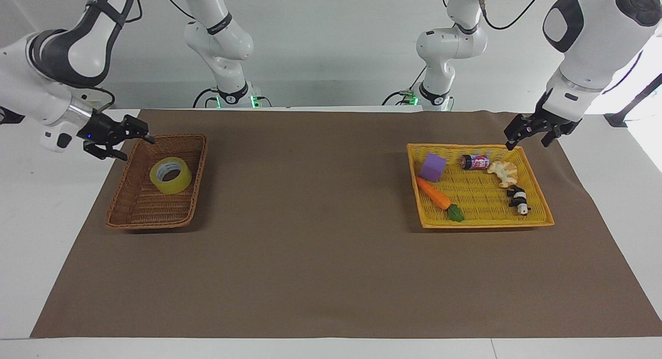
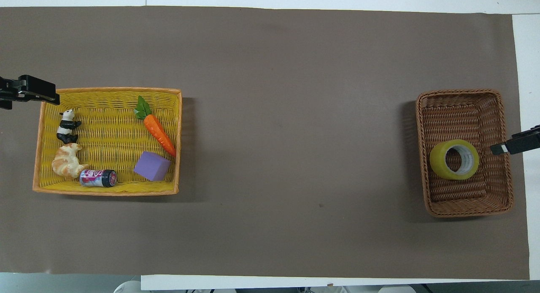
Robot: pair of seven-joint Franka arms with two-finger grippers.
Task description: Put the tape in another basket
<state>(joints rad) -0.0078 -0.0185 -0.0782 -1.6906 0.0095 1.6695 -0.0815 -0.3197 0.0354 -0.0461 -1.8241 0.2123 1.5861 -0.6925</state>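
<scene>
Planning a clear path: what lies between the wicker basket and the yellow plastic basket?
Only bare brown mat between the brown wicker basket and the yellow plastic mesh basket, per overhead view.

No text legible in either view. Tape (image 1: pixel 170 175) in wicker basket (image 1: pixel 135 218), just inboard of right gripper (image 1: pixel 133 140): white inner core carries dark print, too small to read. Small can (image 1: pixel 476 162) in yellow basket (image 1: pixel 481 224), nr left gripper (image 1: pixel 525 136): pink/white label w/ lettering, characters not resolvable; no other signs, nos. or brands readable.
</scene>
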